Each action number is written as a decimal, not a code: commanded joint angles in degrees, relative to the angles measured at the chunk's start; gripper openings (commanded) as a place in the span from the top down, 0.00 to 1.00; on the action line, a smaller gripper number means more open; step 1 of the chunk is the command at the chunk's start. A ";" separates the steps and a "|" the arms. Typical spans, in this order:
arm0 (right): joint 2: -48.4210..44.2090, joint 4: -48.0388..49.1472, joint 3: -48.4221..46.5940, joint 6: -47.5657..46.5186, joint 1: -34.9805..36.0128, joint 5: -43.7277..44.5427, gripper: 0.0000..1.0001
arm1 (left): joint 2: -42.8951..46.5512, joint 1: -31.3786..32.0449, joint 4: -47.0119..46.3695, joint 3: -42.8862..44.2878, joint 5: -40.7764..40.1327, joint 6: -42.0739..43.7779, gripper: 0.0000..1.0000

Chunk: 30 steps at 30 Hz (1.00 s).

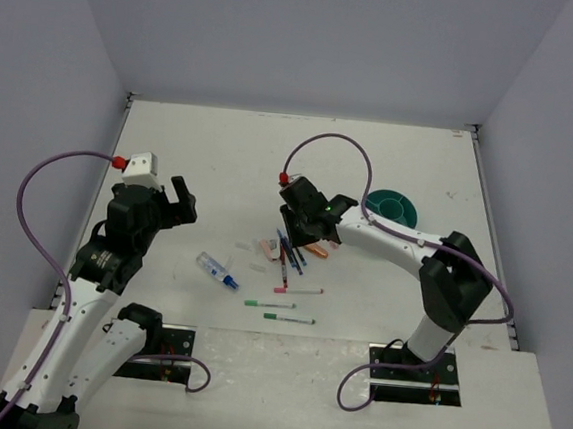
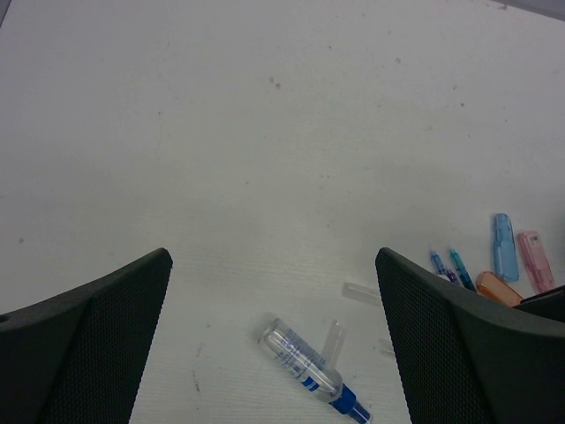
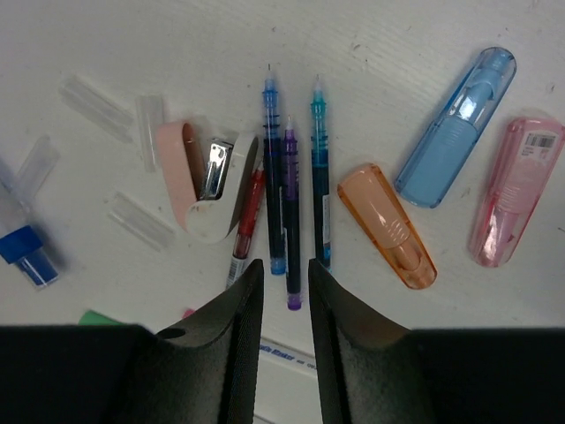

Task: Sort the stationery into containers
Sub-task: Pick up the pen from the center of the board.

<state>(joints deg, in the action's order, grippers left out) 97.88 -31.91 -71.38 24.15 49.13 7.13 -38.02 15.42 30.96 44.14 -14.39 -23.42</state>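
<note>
The stationery lies mid-table. My right gripper (image 1: 308, 231) hovers over it with its jaws a narrow gap apart; in the right wrist view (image 3: 285, 269) the purple pen (image 3: 290, 212) ends between the tips without touching them. Beside it lie a blue pen (image 3: 273, 177), a teal pen (image 3: 319, 168), a red pen (image 3: 247, 225), and orange (image 3: 388, 225), blue (image 3: 456, 128) and pink (image 3: 516, 190) highlighters. The clear blue-capped tube (image 2: 305, 367) lies below my left gripper (image 2: 272, 256), which is wide open and empty. The teal dish lies right of the pile.
A pink and white stapler (image 3: 207, 181) lies left of the red pen, with clear loose caps (image 3: 95, 108) around it. Two green pens (image 1: 289, 318) and a pink-tipped pen (image 1: 298, 291) lie nearer the arm bases. White walls enclose the table.
</note>
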 commanded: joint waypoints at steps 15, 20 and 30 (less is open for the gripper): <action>11.98 -0.17 -6.49 -2.97 -0.96 4.82 0.75 | -0.21 0.14 -1.60 -0.37 2.61 0.83 0.00; 12.99 0.18 -5.52 -2.97 -0.98 3.19 0.78 | -0.13 0.14 -1.78 -0.37 2.88 0.92 0.00; 17.06 -0.08 -4.65 -2.96 -1.33 3.49 0.83 | 0.07 0.14 -0.58 -0.03 -1.02 0.50 0.00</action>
<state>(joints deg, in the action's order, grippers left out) 112.87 -31.77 -76.46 21.54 47.99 10.60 -38.24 15.42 30.96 44.14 -12.92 -23.40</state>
